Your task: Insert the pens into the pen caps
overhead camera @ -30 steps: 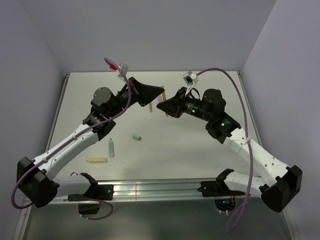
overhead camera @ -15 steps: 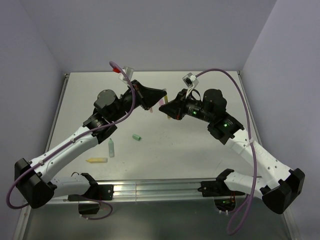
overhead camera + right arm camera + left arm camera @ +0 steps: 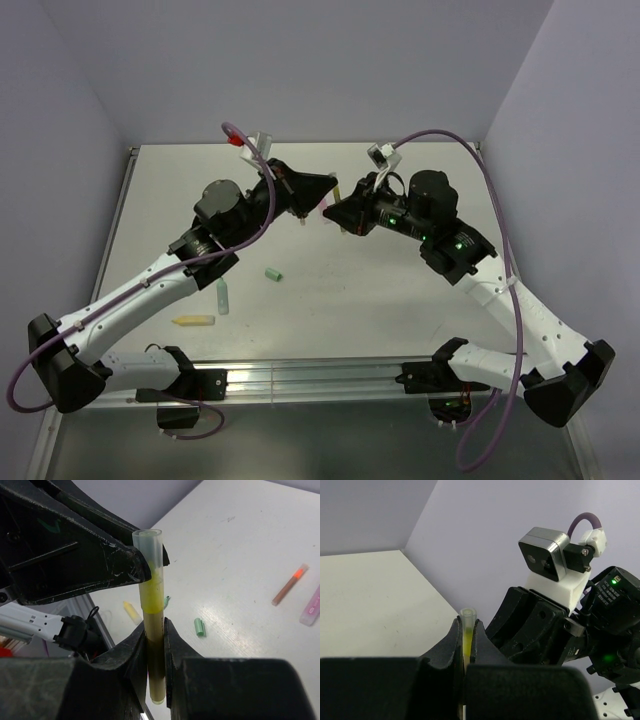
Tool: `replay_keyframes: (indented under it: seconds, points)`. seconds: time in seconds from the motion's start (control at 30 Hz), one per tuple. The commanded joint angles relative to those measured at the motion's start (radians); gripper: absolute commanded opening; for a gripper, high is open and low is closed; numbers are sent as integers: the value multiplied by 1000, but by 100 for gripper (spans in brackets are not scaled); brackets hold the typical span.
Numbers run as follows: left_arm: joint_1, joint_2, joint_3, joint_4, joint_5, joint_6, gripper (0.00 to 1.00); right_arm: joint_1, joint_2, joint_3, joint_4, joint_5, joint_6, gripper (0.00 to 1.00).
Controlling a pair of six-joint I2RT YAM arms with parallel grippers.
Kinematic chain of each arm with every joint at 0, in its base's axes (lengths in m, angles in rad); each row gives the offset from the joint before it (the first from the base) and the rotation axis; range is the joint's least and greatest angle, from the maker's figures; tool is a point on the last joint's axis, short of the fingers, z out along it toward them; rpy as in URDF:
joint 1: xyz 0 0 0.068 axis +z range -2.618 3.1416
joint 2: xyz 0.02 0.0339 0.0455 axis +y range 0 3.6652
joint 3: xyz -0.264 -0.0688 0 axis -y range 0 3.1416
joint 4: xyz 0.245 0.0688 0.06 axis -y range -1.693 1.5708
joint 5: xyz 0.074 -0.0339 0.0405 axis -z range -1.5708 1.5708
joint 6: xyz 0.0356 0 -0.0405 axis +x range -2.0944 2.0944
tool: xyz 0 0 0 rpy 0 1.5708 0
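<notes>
White tabletop (image 3: 400,300) under lilac walls (image 3: 300,70) bears a mint pen (image 3: 222,296).

White table (image 3: 380,290), green pen (image 3: 222,296), green cap (image 3: 273,274), yellow pen (image 3: 194,321)

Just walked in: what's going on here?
Both arms meet above the table. The right gripper is shut on an olive-yellow pen, and the left gripper is shut on a clear cap that sits over the pen's tip. A green pen, a pale yellow pen and a green cap lie loose on the table.
</notes>
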State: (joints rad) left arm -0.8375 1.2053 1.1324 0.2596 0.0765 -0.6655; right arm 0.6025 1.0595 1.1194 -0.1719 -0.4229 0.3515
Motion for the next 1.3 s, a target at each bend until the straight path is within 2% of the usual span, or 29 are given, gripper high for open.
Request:
replay_keyframes:
  seconds: [0.0,0.63,0.77,0.97,1.1,1.27]
  points:
    - [-98,30,7,-218,129,1,0,-21,19,111,149,187,-14,0]
    - [-199,177,176,-471,-154,-100,0,13,129,266,61,318,-83,0]
    - [-209,204,210,-496,-173,-134,1,22,167,304,45,351,-88,0]
    - [-207,188,179,-458,-111,-100,0,17,174,323,40,316,-94,0]
    - [-147,107,96,-344,81,-52,0,-27,131,269,93,178,-52,0]
    - [-109,43,23,-229,213,-11,0,-82,100,211,169,-29,21,0]
